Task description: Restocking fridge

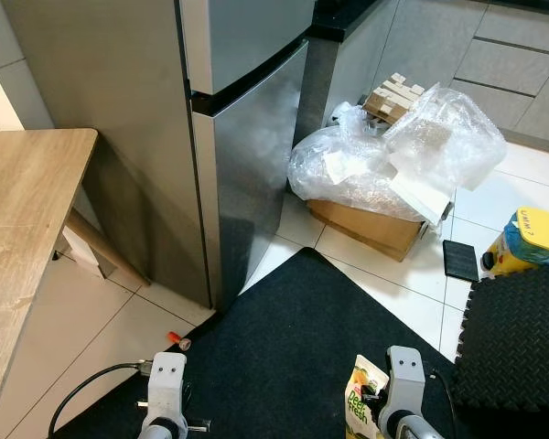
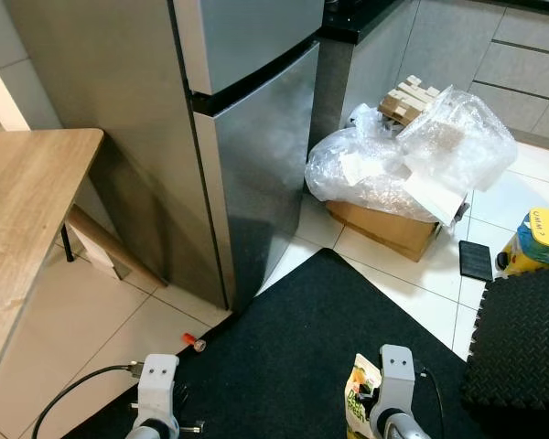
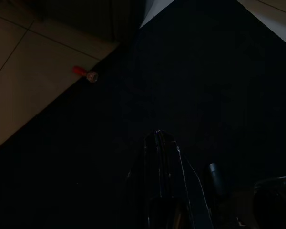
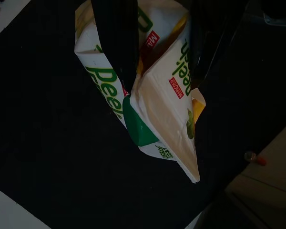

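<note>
Left eye view looks down on a kitchen corner: a tall steel fridge [image 1: 242, 137] with both doors closed stands on pale floor tiles [image 1: 73, 320], and a black mat [image 1: 293, 347] lies in front of it, one corner reaching toward the fridge base. A wooden counter [image 1: 18, 219] runs along the robot's left, beside the fridge. Past the mat, against grey cabinets [image 1: 503, 64], a cardboard box [image 1: 366, 229] sits under a heap of clear plastic wrap [image 1: 393, 155]. A yellow and blue carton [image 1: 531, 242] stands on the tiles next to dark foam tiles [image 1: 517, 347]. A small red-tipped object [image 1: 177, 340] lies at the mat's edge.

The right tool [image 4: 157, 43] hangs low over the mat, its fingers pinching the folded top of a white and green juice carton [image 4: 152, 100]. The left tool [image 3: 162, 157] also hangs over the mat; that picture is very dark, though the fingers seem pressed together.
</note>
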